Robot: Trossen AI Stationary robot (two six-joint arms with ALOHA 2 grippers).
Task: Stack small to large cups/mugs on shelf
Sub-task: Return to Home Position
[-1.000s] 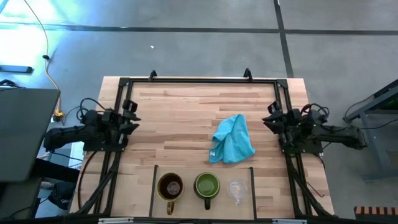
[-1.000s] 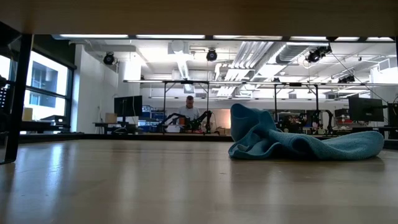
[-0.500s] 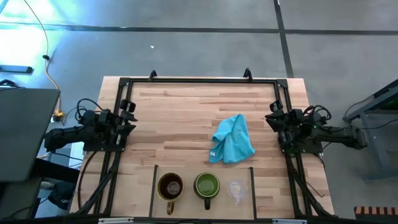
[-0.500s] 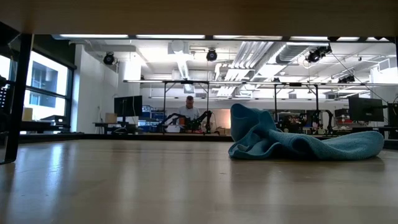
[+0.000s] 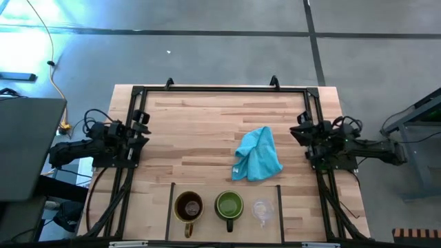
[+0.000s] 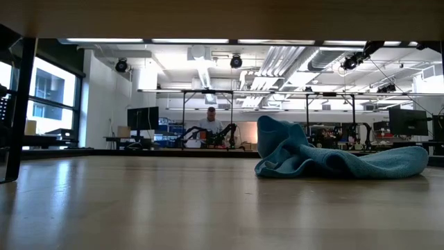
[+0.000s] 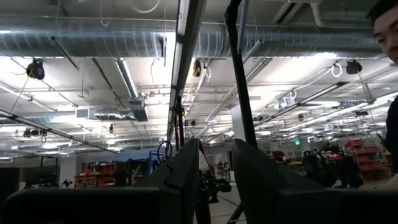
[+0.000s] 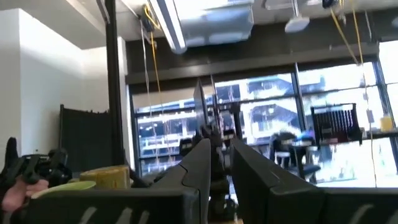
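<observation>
High view, what are the arms doing?

Both are held high at the table's sides. The left gripper (image 5: 142, 130) sits by the black frame rails (image 5: 131, 148) on its side and the right gripper (image 5: 298, 131) by those opposite. Each points in toward the middle, well apart from everything on the wood.

Fingers?

Left wrist view: the two dark fingers (image 7: 186, 180) stand drawn close, only a thin slit between them and nothing in it. The right wrist view shows the same, fingers nearly together and empty, aimed out at the room.

Anything different from a second ago?

Little. The left arm has slid a touch outward toward its edge, and the right gripper sits about where it was. The mugs and the cloth have not budged.

And the mugs?

All three are on the shelf (image 5: 207, 187), the light-wood strip at the near edge, between two thin black bars (image 5: 170, 205). From the left comes the brown mug (image 5: 188, 206), glossy, dark inside, its handle toward the near edge. Beside it is the green mug (image 5: 229, 204), green inside, its dark handle pointing the same way. Last is the smaller clear glass cup (image 5: 262, 209), round and see-through. They stand side by side, each on the wood.

The cloth?

The turquoise cloth (image 5: 258, 154), soft and crumpled, lies right of centre on the butcher-block table (image 5: 200, 124). The low view shows it heaped in folds on the smooth boards, with a person (image 6: 211, 123) far off in the room behind.
</observation>
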